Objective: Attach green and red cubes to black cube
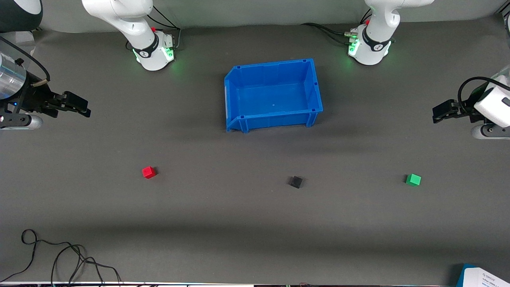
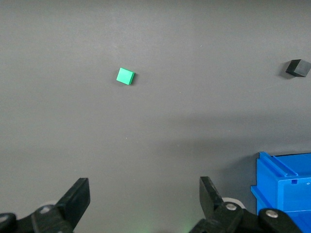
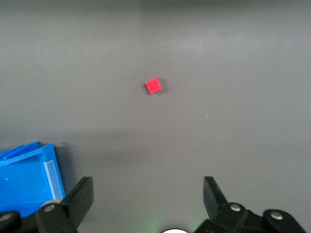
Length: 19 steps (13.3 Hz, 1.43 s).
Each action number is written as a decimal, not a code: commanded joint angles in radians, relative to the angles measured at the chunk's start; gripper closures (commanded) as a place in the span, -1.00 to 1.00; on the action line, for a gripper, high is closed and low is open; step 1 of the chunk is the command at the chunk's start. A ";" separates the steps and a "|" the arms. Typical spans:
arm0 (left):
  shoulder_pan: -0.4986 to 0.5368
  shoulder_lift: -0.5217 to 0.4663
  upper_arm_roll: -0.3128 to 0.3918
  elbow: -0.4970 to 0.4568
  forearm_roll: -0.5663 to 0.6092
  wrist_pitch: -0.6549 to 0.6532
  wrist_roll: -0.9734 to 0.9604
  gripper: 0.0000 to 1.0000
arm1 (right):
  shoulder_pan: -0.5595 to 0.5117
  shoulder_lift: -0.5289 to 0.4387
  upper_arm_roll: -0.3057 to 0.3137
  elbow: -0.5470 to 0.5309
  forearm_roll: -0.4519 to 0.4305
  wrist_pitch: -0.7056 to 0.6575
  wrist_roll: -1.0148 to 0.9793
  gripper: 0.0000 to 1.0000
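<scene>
The red cube (image 1: 148, 172), the black cube (image 1: 296, 182) and the green cube (image 1: 413, 179) lie apart in a row on the grey table, nearer the front camera than the blue bin. The black cube is in the middle. My left gripper (image 1: 437, 114) hangs open and empty above the table at the left arm's end. Its wrist view shows its open jaws (image 2: 144, 194), the green cube (image 2: 126, 76) and the black cube (image 2: 298, 68). My right gripper (image 1: 85, 110) hangs open and empty at the right arm's end. Its wrist view shows its own gripper (image 3: 148, 194) and the red cube (image 3: 154, 86).
An empty blue bin (image 1: 275, 119) stands mid-table between the arm bases; it also shows in the left wrist view (image 2: 286, 189) and the right wrist view (image 3: 24, 179). Loose black cables (image 1: 59, 255) lie at the front corner, a blue-and-white card (image 1: 484, 277) at the other.
</scene>
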 commanded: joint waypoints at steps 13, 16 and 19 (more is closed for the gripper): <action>0.002 -0.013 -0.001 -0.004 0.007 0.006 0.013 -1.00 | -0.008 0.122 0.003 0.159 0.006 -0.022 0.010 -0.99; 0.002 -0.011 0.001 -0.004 0.007 0.006 0.013 -1.00 | -0.017 0.154 -0.001 0.150 0.004 -0.020 0.072 -0.99; 0.001 -0.013 -0.001 -0.003 0.007 0.005 0.012 -1.00 | -0.005 0.199 -0.001 0.127 0.003 -0.020 0.253 -0.99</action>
